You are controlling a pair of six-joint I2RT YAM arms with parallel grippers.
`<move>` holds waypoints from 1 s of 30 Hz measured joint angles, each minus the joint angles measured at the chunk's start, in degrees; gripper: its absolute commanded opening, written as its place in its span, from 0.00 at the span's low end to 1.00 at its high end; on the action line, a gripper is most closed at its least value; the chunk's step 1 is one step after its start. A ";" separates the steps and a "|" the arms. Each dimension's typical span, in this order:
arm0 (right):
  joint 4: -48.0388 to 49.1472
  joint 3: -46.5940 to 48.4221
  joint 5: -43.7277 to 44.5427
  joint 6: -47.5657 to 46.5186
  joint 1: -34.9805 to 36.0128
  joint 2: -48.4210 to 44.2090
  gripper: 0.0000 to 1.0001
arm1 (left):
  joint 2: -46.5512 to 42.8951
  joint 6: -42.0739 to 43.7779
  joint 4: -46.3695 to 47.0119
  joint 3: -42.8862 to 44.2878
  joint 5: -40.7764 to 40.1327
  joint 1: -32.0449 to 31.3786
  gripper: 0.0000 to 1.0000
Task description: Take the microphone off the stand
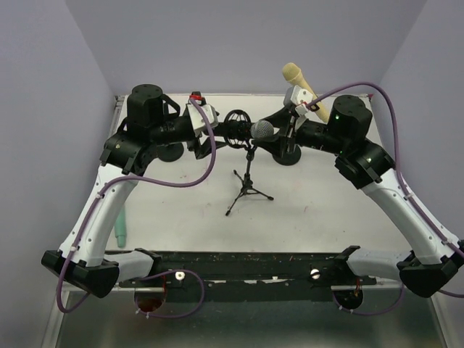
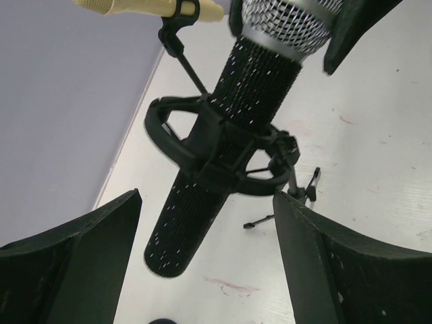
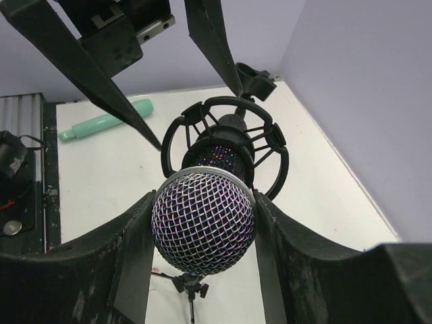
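The right gripper [image 3: 203,206] clamps the microphone [image 3: 202,236] head; the left gripper [image 2: 207,197] stands open astride its body.

No text, label, brand or number can be read on anything here.

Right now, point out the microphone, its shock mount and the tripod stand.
microphone [image 3: 202,219]: right wrist view, mesh head.
shock mount [image 2: 223,172]: left wrist view, band around the body.
tripod stand [image 1: 248,190]: top external view, leg hub.
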 measured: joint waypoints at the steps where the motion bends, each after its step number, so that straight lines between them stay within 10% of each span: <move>1: -1.09 0.17 0.52 -0.33 0.00 -0.31 0.21 | 0.02 0.00 -0.09 0.00 -0.15 0.00 0.87; 10: -4.37 0.31 1.53 -1.29 -0.07 -2.69 0.21 | 1.75 -4.04 0.83 2.14 2.38 0.02 0.99; 20: -4.68 1.49 -0.81 -1.60 -0.07 -1.03 0.21 | 13.99 12.90 -21.35 28.68 9.11 -6.64 0.94; 30: -5.92 4.37 -3.28 -3.10 -0.48 1.36 0.18 | 12.35 18.03 -15.78 15.96 -2.08 -13.64 0.88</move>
